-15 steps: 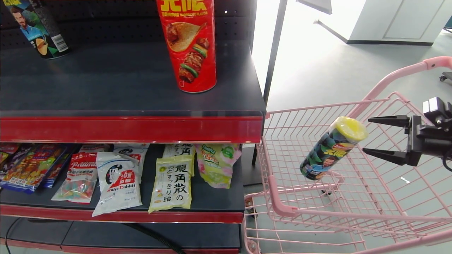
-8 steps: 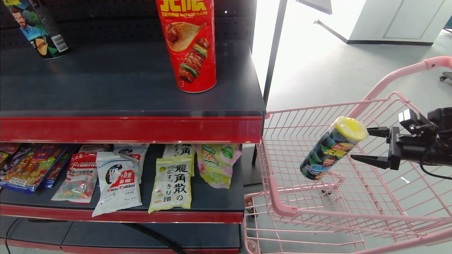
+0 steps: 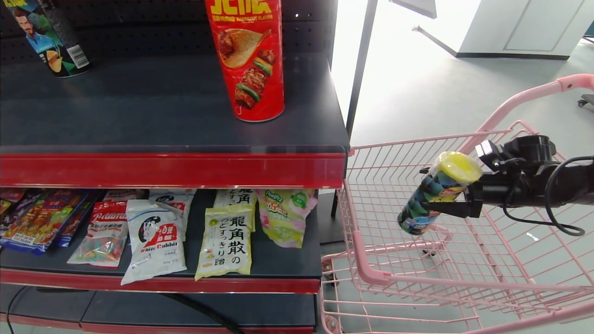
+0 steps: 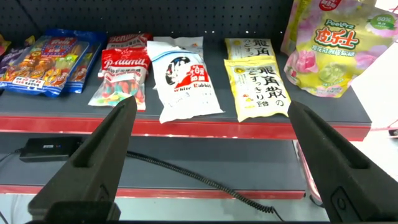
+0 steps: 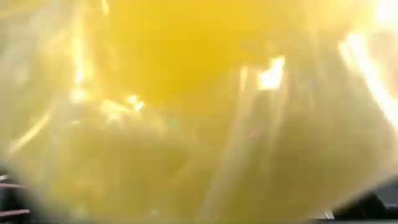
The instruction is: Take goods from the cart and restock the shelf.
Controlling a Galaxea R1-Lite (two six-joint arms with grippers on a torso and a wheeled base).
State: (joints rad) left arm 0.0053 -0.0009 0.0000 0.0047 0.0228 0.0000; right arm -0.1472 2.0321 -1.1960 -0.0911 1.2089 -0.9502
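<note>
The can (image 3: pixel 417 214) is found leaning tilted inside the pink cart (image 3: pixel 371 274), yellow lid (image 3: pixel 458 167) uppermost, base low in the basket. The right gripper (image 3: pixel 422 187) is placed around the upper body just under the lid; whether it is clamped or only straddling cannot be told. The left gripper (image 4: pixel 211 102) is held wide apart and empty before the lower shelf. The can is judged light and stiff, with a thin wall that is dented by hard squeezing and a smooth, slippery printed sleeve. A moderate hold across the round body is advised; the push-on lid is best not relied upon.
</note>
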